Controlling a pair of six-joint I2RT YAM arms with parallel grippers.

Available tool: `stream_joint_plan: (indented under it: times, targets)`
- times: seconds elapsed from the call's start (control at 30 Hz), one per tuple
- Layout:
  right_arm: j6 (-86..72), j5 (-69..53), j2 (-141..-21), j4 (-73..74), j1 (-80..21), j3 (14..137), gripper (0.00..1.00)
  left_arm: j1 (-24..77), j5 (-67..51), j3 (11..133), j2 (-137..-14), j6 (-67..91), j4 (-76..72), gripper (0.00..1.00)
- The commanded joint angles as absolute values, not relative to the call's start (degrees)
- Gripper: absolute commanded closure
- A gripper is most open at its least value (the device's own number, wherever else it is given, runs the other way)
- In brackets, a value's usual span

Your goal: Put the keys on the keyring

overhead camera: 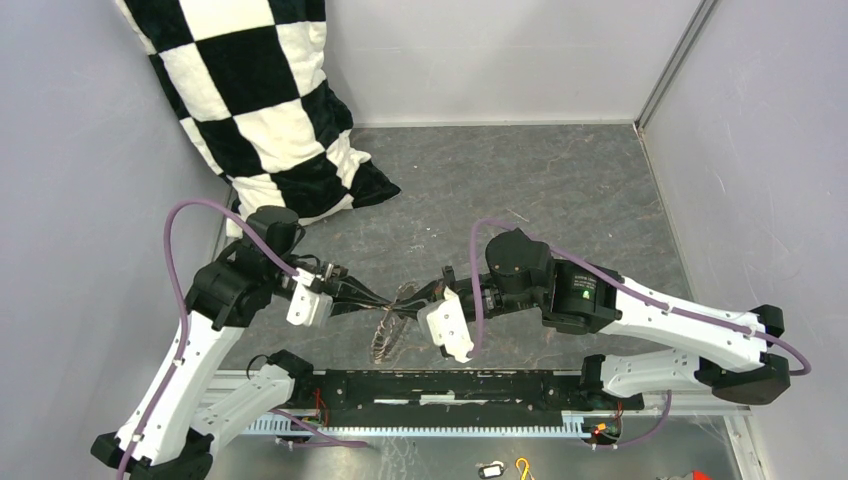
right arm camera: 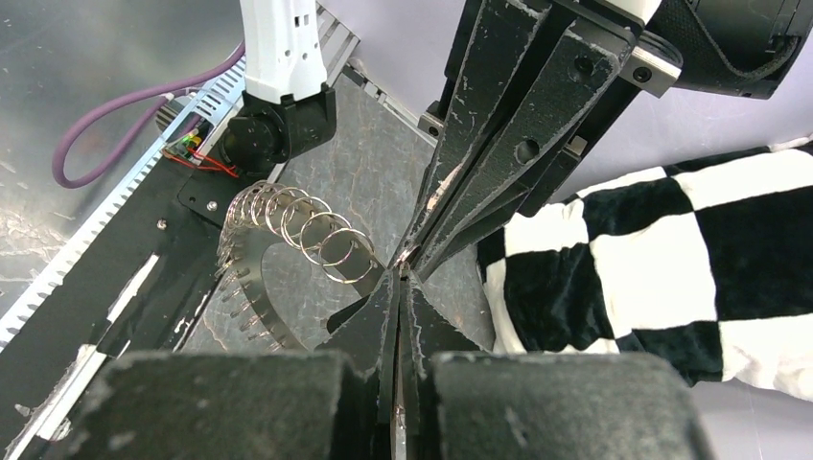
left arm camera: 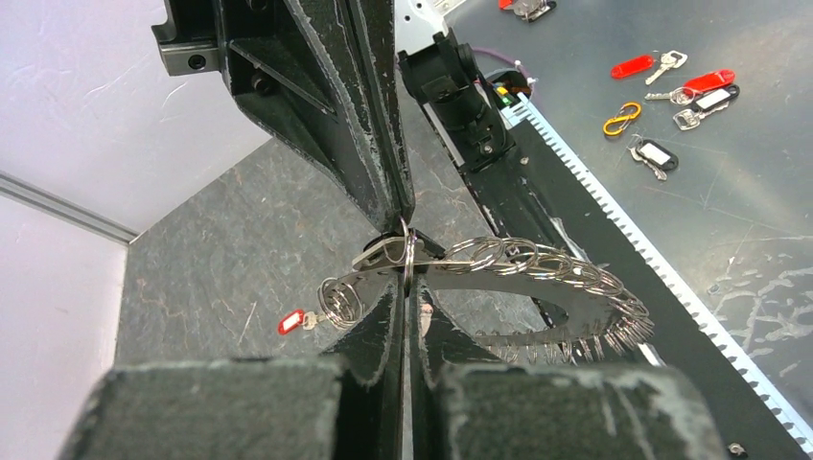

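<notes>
Both grippers meet tip to tip above the middle of the table (overhead camera: pixel 560 200), and between them they hold the keyring (left arm camera: pixel 537 278) up off the surface. The left gripper (left arm camera: pixel 407 305) is closed right down, with its fingers pressed together on a thin wire loop standing on edge at one end of the keyring. The right gripper (left arm camera: pixel 404 218) comes in from the opposite side, its fingers also pressed together with no gap showing. Its tips come down on that same loop. How deep the loop sits between them is hidden.

From that pinch the keyring curves away as a flat grey crescent, with a row of shiny wire loops along its outer edge and small dark teeth beneath. In the overhead view it hangs below the two sets of fingertips, near the front rail.

A red-headed key (left arm camera: pixel 293 321) lies on the table beyond the keyring, clear of both grippers. I cannot make out the black-headed one. A checked pillow (overhead camera: pixel 270 110) leans in the far left corner.
</notes>
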State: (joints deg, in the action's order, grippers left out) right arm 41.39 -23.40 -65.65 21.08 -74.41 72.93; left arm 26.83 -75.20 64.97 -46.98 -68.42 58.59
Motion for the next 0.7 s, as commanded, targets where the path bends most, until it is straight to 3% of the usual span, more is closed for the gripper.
stream_joint_plan:
  times: [0.0,0.23,0.43,0.67]
  targets:
    - [42.0,-23.6,-65.9,20.7,-75.3,75.9,1.0,27.0,-77.1,67.5,-47.3,-64.4,57.6,0.98]
    - [41.8,-22.9,-65.4,21.9,-75.4,75.5,1.0,27.0,-76.8,68.1,-47.9,-59.7,57.6,0.98]
    - [39.8,-24.4,-65.3,21.9,-75.4,73.6,1.0,27.0,-76.8,67.6,-47.8,-43.4,50.3,0.98]
    - [38.9,-19.1,-62.9,20.8,-75.4,72.3,1.0,27.0,-78.2,66.9,-47.1,-37.8,50.0,0.98]
